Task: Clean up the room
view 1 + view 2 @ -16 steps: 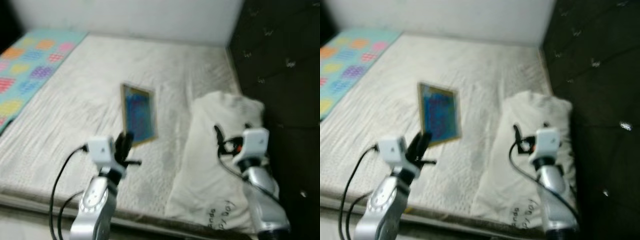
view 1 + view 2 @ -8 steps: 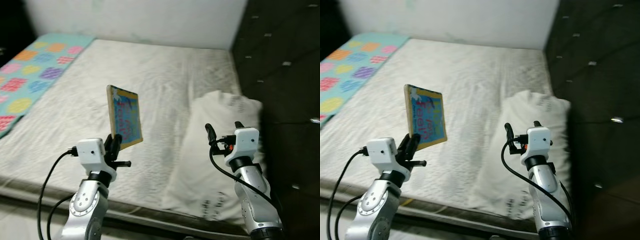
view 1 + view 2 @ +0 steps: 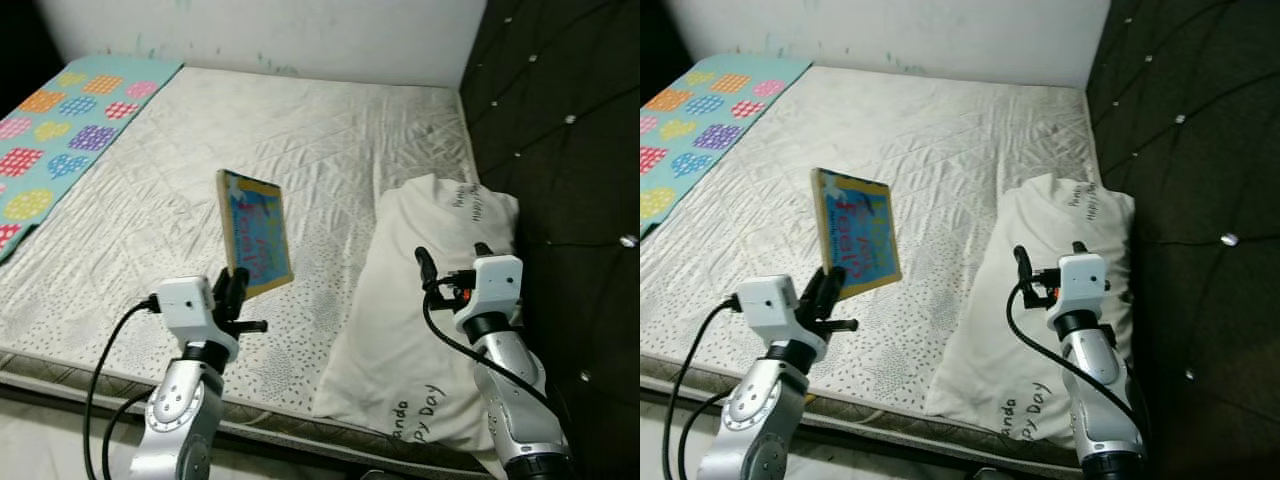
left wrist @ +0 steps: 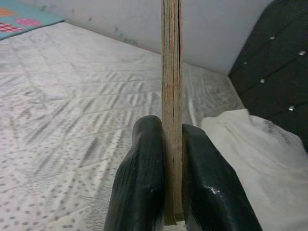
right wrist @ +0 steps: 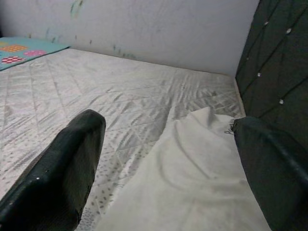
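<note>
A thin book (image 3: 255, 232) with a blue picture cover is held upright above the white mattress (image 3: 300, 130). My left gripper (image 3: 234, 292) is shut on its lower edge; in the left wrist view the book's edge (image 4: 171, 86) stands between the two black fingers (image 4: 139, 187). My right gripper (image 3: 450, 268) hovers open over the white pillow (image 3: 420, 330) at the right, nothing between its fingers (image 5: 62, 173).
A colourful patterned blanket (image 3: 50, 120) lies at the mattress's far left. A dark padded headboard (image 3: 560, 140) runs along the right side. A white wall (image 3: 270, 30) stands behind the bed. The mattress's front edge (image 3: 90, 365) is near my arms.
The camera has shifted and the picture is sharper. The book has stayed in my left gripper. The right gripper stays open over the pillow.
</note>
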Robot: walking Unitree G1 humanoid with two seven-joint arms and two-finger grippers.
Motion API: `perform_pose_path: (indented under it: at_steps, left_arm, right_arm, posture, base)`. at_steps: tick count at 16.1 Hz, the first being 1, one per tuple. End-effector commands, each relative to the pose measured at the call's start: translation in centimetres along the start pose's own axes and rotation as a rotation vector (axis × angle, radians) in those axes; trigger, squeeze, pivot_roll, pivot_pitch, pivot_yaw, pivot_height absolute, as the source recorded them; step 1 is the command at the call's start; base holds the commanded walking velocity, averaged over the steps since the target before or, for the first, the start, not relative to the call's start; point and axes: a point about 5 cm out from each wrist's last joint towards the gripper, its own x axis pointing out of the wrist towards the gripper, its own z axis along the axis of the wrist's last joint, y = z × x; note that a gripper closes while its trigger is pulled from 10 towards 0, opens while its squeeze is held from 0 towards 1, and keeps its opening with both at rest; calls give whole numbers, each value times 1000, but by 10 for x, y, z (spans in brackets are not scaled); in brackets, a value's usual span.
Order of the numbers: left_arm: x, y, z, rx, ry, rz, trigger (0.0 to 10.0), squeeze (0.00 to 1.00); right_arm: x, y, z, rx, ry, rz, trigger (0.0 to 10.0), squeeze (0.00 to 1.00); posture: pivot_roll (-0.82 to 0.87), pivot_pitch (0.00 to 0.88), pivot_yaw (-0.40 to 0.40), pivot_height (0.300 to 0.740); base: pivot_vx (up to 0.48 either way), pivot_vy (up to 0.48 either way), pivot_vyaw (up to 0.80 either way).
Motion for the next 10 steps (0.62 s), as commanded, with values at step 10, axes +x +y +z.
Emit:
perform_pose_path:
  at_steps: [10]
  left_arm:
    - [2, -3, 8, -2, -34, -16, 10000, 0]
  right_arm:
    - [0, -1, -2, 0, 11, 9, 10000, 0]
  posture:
    - [-132, 98, 6, 740]
  base:
    - [0, 419, 0]
